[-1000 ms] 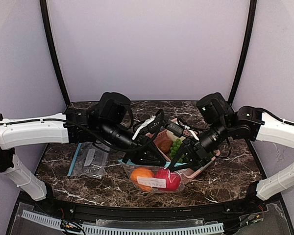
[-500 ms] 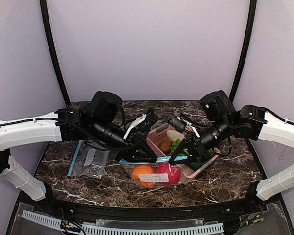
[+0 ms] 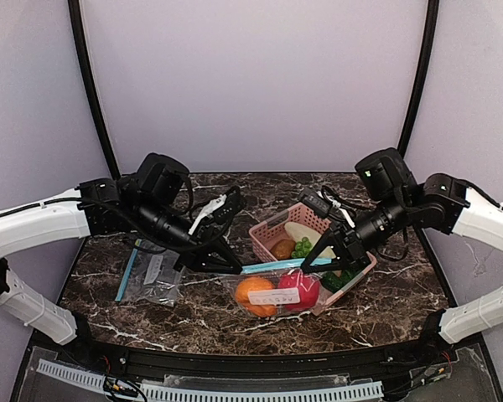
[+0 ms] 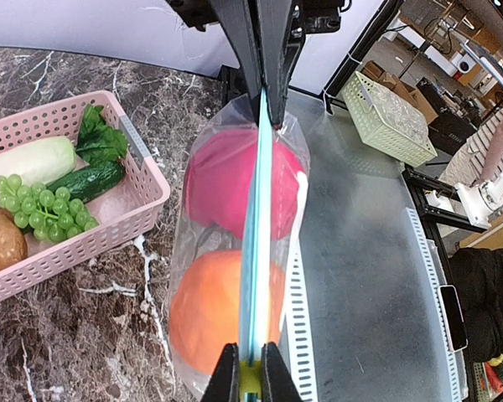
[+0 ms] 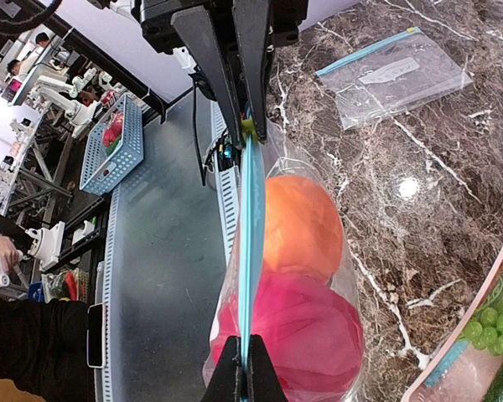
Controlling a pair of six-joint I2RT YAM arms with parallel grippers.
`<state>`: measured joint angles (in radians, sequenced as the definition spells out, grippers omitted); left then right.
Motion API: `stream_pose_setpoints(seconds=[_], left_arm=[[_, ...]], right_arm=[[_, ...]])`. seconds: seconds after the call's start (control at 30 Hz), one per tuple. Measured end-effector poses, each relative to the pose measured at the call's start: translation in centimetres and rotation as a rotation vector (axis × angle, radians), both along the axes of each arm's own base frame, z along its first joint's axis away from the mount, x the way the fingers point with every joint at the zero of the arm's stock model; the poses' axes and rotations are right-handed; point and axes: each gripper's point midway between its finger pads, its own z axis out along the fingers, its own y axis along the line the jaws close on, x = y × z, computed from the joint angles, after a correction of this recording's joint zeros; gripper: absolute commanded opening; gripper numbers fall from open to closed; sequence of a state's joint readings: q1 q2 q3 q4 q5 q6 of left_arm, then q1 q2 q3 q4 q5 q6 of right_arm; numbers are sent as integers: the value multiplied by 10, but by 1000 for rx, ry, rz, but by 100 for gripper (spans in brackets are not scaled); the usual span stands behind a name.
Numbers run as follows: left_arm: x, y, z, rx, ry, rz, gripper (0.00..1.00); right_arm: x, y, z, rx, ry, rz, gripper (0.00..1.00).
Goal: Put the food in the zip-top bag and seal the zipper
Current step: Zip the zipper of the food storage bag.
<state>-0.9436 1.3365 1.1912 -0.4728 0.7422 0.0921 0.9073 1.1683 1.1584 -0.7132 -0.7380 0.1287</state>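
Already the orange fruit (image 4: 222, 314) and red fruit (image 4: 226, 180) sit inside the zip-top bag (image 3: 274, 296), its zipper (image 4: 256, 226) pinched taut at either end by the left gripper (image 4: 250, 368) and right gripper (image 5: 245, 362) and seemingly closed, while the grape bunch (image 4: 35, 209) lies unbagged.

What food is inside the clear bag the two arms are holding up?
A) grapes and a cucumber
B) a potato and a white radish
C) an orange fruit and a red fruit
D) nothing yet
C: the orange fruit and red fruit show through the bag, while the grapes lie in the pink basket.
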Motion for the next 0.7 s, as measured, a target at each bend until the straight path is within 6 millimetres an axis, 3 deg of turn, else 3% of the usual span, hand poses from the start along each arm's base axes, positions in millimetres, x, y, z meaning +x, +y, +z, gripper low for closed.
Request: stream_pose_setpoints(seconds=[0.27, 0.53, 0.6, 0.67, 0.7], left_arm=[[7, 22, -9, 54, 8, 36, 1], [12, 25, -10, 58, -15, 43, 1], [12, 26, -10, 59, -14, 46, 13], [13, 27, -11, 64, -8, 53, 36], [13, 34, -17, 93, 13, 73, 53]], right_arm=[[1, -6, -2, -22, -1, -10, 0], [2, -6, -1, -17, -12, -15, 0], [3, -5, 0, -13, -13, -17, 0], [3, -4, 2, -4, -4, -18, 0], [2, -5, 2, -1, 8, -22, 0]])
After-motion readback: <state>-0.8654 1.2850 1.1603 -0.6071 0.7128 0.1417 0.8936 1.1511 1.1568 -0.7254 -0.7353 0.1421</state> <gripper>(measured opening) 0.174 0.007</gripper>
